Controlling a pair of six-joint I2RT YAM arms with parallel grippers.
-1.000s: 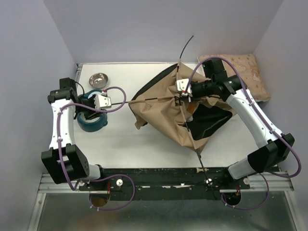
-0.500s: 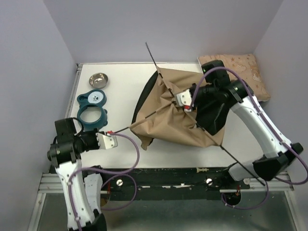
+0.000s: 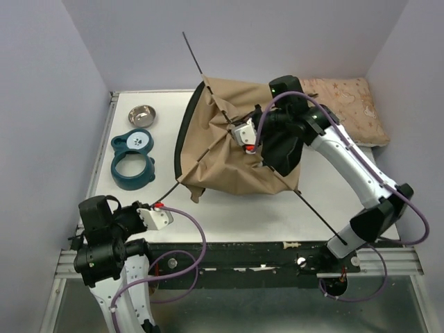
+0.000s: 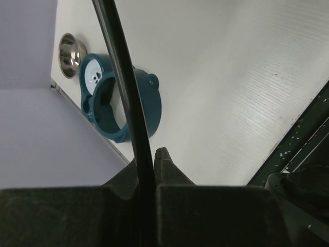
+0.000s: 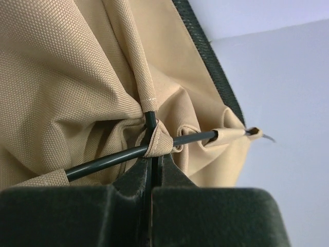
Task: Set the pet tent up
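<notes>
The pet tent (image 3: 229,156) is a tan fabric heap with a black base, half raised in the middle of the table. My right gripper (image 3: 244,132) is above it, shut on a thin black pole where two poles cross at the tent's top. In the right wrist view the gripper (image 5: 152,160) pinches that pole just under the fabric loop (image 5: 163,139), with tent fabric (image 5: 67,77) filling the left and middle of the frame. My left gripper (image 3: 158,212) sits at the near left edge, shut on the end of a black pole (image 3: 170,189) that leads up to the tent. The left wrist view shows that pole (image 4: 126,87) clamped in the gripper (image 4: 149,154).
A teal ring-shaped holder (image 3: 133,159) and a small steel bowl (image 3: 141,114) stand at the left; both show in the left wrist view, holder (image 4: 149,103) and bowl (image 4: 69,51). A pink patterned cushion (image 3: 354,104) lies back right. Pole ends stick out front right (image 3: 319,216) and behind (image 3: 193,52).
My left arm has drawn back from the teal holder to the near left edge and shut on the pole end. The right gripper has carried the tent's top leftwards and back.
</notes>
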